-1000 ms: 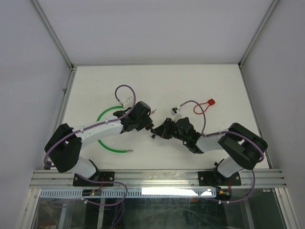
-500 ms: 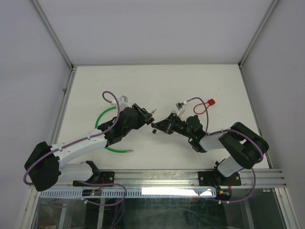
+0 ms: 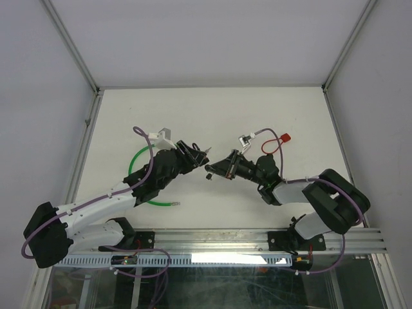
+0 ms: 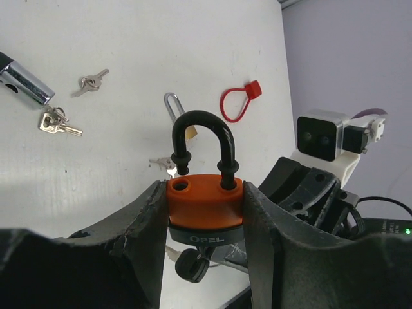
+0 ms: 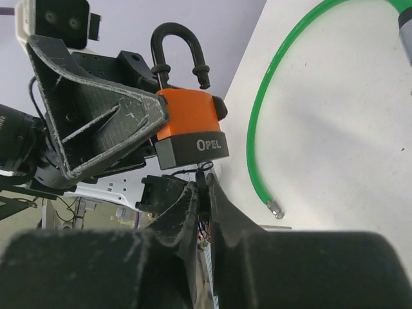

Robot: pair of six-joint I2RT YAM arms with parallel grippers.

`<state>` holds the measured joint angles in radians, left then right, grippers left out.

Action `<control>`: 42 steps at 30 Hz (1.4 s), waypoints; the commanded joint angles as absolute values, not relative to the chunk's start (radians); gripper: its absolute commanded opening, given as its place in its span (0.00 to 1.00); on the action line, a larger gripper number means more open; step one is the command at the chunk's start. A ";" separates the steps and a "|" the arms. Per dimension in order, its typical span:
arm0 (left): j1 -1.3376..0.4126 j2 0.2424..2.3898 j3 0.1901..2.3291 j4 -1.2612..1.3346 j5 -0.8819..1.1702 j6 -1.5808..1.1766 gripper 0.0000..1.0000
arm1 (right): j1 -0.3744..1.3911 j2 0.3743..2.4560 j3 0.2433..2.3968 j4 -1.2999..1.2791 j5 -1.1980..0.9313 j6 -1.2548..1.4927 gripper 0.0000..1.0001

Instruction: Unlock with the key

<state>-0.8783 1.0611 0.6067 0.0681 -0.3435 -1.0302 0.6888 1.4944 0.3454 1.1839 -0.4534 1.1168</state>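
Observation:
An orange padlock [image 4: 205, 201] with a grey base and black shackle [image 4: 201, 136] is held off the table, my left gripper [image 4: 205, 193] shut on its sides. One shackle leg hangs free above its hole. Just under the lock's base, my right gripper [image 5: 206, 187] is shut on the black-headed key [image 4: 192, 264]. Whether the blade is still in the keyhole I cannot tell. In the top view the left gripper [image 3: 198, 156] and the right gripper [image 3: 214, 169] meet tip to tip at mid-table.
A green cable [image 3: 137, 162] curves on the table beside the left arm, its metal end [image 5: 275, 208] near the front. A red loop tag [image 4: 237, 103], a small silver padlock [image 4: 174, 108], loose keys [image 4: 92, 80] and a chrome piece [image 4: 24, 85] lie farther back.
The left arm has stretched out, its elbow swinging toward the front left. Both grippers have risen, still tip to tip with lock and key held.

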 commanded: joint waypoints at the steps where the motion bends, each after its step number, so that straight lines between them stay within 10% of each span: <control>1: -0.934 1.091 0.712 -0.066 -0.279 -0.920 0.08 | 0.661 1.375 0.382 1.096 -0.356 1.021 0.18; 12: -0.870 1.196 0.817 -0.176 -0.330 -0.701 0.11 | 0.659 1.039 0.442 0.433 -0.257 0.650 0.63; 42: -0.872 1.137 0.746 0.076 0.171 -0.415 0.10 | 0.607 1.230 0.681 0.451 -0.607 0.555 0.71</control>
<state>-0.8734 1.1900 0.7525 -0.0586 0.0929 -0.4255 0.6403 1.2255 0.6483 0.3058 -0.4747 0.5312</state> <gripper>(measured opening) 0.441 0.708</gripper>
